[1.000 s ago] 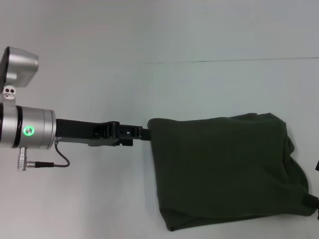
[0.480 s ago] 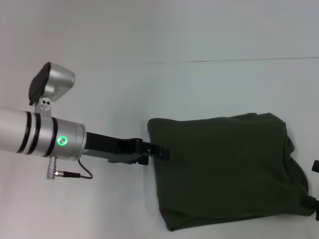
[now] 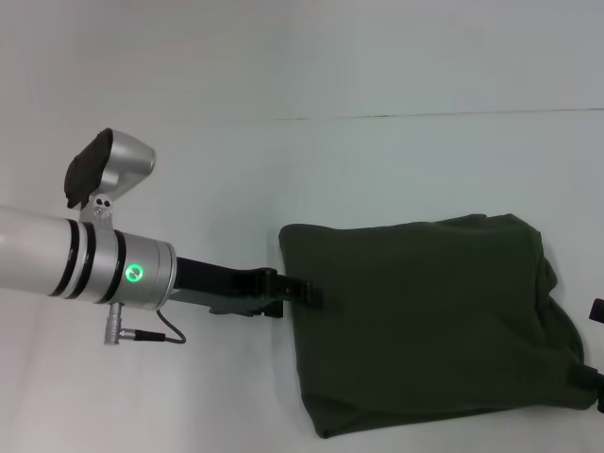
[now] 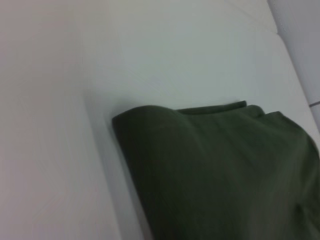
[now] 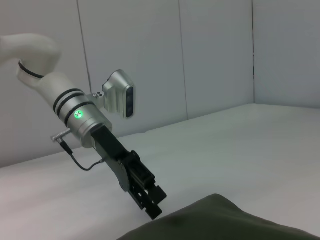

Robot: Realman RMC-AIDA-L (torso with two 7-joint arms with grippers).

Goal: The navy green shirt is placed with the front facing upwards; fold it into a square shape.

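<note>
Green shirt (image 3: 425, 321) unmoved; left pincer (image 3: 307, 293) edged lower.

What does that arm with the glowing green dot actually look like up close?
The left arm is a silver-white tube with black rings and a round green light. A silver camera housing sits on top, a thin black cable loops beneath, and a black left pincer tips it.
</note>
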